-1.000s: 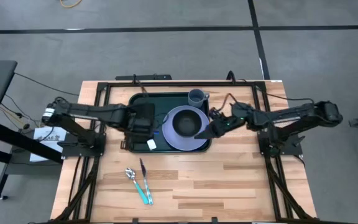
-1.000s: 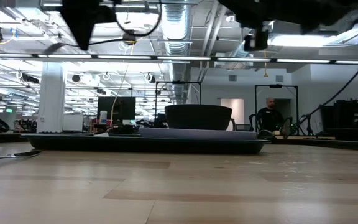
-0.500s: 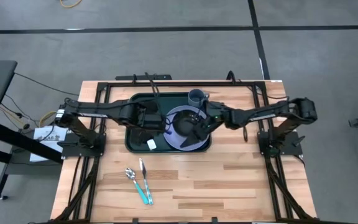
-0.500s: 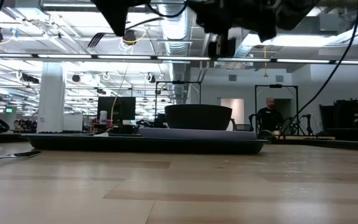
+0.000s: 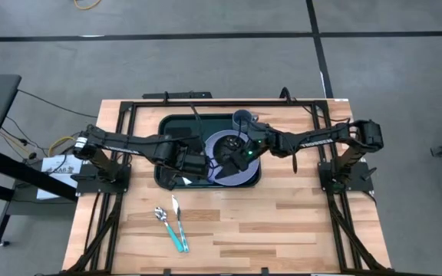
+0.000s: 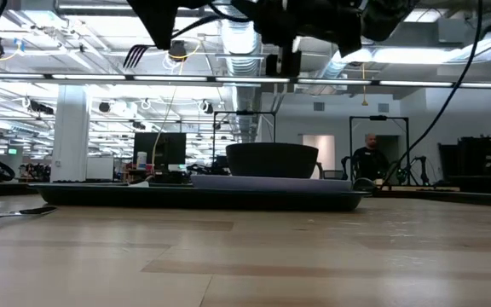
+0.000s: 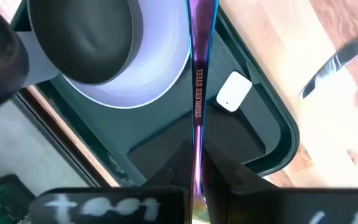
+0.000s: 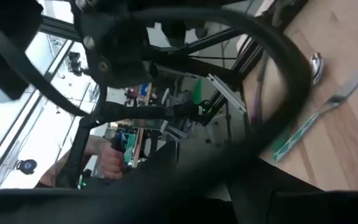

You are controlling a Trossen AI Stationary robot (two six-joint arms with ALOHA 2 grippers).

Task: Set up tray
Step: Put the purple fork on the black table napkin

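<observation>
The tray (image 5: 171, 126) sits at the far middle of the wooden table (image 5: 282, 222), dark green, long side running left to right. On it, toward the right, a lavender plate (image 5: 232, 170) carries a dark bowl (image 5: 227, 151), and a bluish cup (image 5: 242, 118) stands at the tray's far right corner. A small white tag (image 7: 233, 99) lies on the tray floor near its near rim, left of the plate.

Both arms are in over the tray! The left gripper (image 5: 194, 163) hangs above the tray just left of the plate, fingers clenched on a fork (image 7: 198, 74) with an iridescent handle stamped "STAINLESS STEEL"; in the low view the tines (image 6: 135, 55) show high above the table. The right gripper (image 5: 236, 156) hovers over the bowl, its fingers partly open.

Out on the bare wood, nearer and to the left, a spoon (image 5: 161, 215) and a knife (image 5: 176, 208) lie side by side, both with teal handles. Beyond the table, in the room behind, a person (image 6: 369, 158) in dark clothing is visible to the right.
</observation>
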